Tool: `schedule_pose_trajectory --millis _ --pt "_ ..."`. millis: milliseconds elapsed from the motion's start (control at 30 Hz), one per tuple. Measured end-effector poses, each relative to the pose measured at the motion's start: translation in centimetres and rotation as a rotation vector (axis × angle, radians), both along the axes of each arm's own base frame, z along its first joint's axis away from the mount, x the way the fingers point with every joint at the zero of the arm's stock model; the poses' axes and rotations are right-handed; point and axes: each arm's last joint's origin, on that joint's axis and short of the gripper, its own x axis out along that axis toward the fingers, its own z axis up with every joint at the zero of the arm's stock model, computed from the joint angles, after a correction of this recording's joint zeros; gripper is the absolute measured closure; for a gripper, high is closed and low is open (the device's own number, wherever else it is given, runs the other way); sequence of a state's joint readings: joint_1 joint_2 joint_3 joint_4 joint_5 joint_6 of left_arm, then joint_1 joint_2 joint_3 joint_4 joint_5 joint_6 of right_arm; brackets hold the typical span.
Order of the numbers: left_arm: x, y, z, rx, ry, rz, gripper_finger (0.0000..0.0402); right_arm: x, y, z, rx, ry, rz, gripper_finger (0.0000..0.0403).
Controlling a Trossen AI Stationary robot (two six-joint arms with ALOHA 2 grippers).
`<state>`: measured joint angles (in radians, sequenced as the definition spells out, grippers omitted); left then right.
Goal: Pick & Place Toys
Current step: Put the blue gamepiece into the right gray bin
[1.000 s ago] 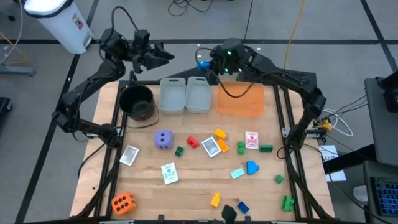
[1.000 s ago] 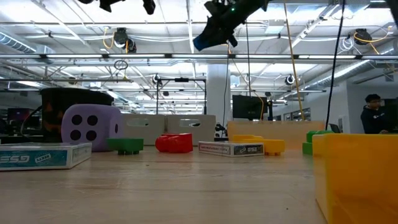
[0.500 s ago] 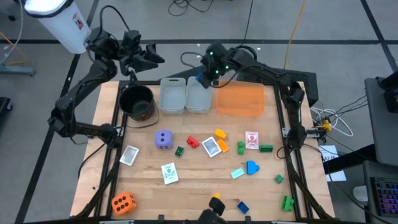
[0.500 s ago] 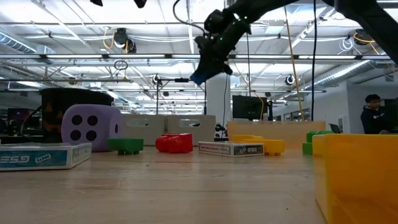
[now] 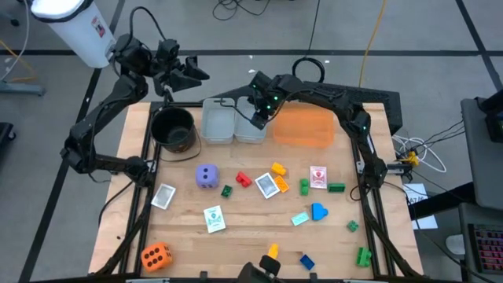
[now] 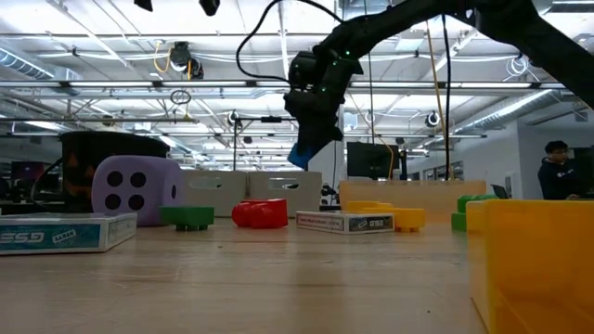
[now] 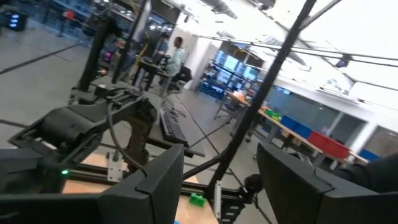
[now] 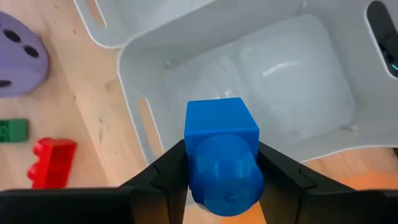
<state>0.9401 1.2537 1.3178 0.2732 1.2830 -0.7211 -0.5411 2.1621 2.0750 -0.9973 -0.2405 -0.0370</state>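
blue brick point(image 8: 222, 155) | pinched in right claw point(image 8: 222, 163) | above right grey bin point(image 8: 298, 74)

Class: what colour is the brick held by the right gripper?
Blue brick; the right wrist view shows it best.

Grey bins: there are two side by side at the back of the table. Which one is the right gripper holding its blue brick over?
The grey bin nearer the orange tray. The right gripper holds the blue brick above it; the other bin beside the black bucket has nothing over it.
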Motion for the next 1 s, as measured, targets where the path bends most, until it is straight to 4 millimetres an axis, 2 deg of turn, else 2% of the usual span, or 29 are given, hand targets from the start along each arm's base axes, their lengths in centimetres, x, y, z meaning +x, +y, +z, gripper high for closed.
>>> schedule_pose_trajectory --millis 300,733,1000 --pt "0.3 0.5 -1.0 -0.009 0.028 0.087 0.019 0.0 0.8 -0.2 -0.069 0.059 0.128 0.0261" --pt "1.1 0.0 -1.9 -0.008 0.066 0.116 0.019 0.1 2.3 -4.6 -0.051 0.168 0.172 0.0261" --pt "1.5 -0.3 -1.9 -0.005 0.064 0.107 0.019 -0.2 2.4 -5.3 -0.066 0.205 0.169 0.0261"
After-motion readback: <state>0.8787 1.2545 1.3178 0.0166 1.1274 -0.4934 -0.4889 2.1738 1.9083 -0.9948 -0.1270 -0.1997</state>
